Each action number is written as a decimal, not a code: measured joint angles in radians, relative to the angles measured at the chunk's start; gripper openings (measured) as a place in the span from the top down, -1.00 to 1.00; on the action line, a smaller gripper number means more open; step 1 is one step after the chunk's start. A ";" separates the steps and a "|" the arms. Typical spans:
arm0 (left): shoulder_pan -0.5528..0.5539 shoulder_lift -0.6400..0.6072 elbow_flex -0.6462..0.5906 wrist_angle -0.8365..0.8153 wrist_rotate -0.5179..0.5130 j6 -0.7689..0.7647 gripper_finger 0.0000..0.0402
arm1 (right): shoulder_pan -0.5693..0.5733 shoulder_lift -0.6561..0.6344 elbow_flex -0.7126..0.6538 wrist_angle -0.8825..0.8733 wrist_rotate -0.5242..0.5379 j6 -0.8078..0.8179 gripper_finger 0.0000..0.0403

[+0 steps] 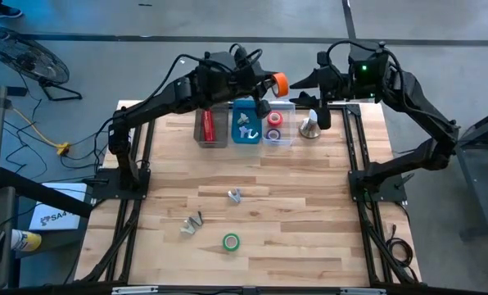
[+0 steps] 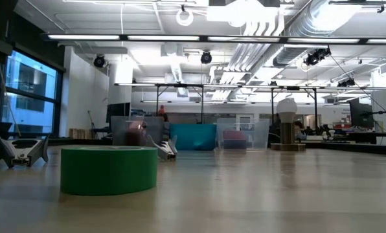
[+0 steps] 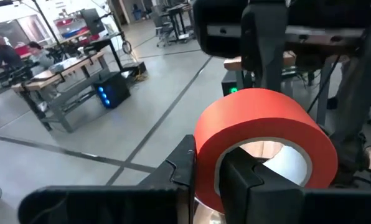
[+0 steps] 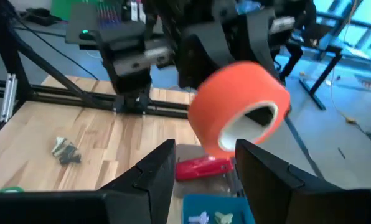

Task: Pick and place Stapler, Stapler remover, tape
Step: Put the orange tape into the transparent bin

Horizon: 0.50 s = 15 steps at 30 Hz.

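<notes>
Green tape roll [image 2: 109, 170] lies nearest, at table's 6 o'clock; staple removers [image 1: 234, 195] beside. Left gripper [image 3: 220, 177] clamps orange tape roll [image 1: 280, 82] above bins [image 1: 246, 131] at 12 o'clock. Right gripper [image 4: 204, 165] stands apart, facing it; cone [image 1: 309, 127] adjacent.

Three bins [image 1: 244, 127] in a row; one red stapler [image 1: 207, 125]; four tape rolls: orange [image 1: 279, 82], green [image 1: 231, 242], red [image 1: 274, 120], purple; two loose staple removers [image 1: 193, 223].

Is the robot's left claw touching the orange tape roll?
Touching. The left wrist view shows the left gripper shut on the orange tape roll, one finger inside its core and the other outside its wall.
</notes>
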 joint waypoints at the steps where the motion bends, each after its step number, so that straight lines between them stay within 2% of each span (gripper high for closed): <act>1: 0.000 0.000 0.000 0.000 0.000 0.000 0.82 | 0.000 0.000 0.000 0.008 -0.009 -0.005 0.21; 4: 0.000 0.000 0.000 0.011 0.001 0.018 0.82 | 0.000 0.004 0.000 0.025 -0.050 -0.006 0.21; 15: -0.001 0.000 0.000 0.038 0.023 0.024 0.82 | 0.017 0.060 0.000 0.084 -0.048 -0.013 0.15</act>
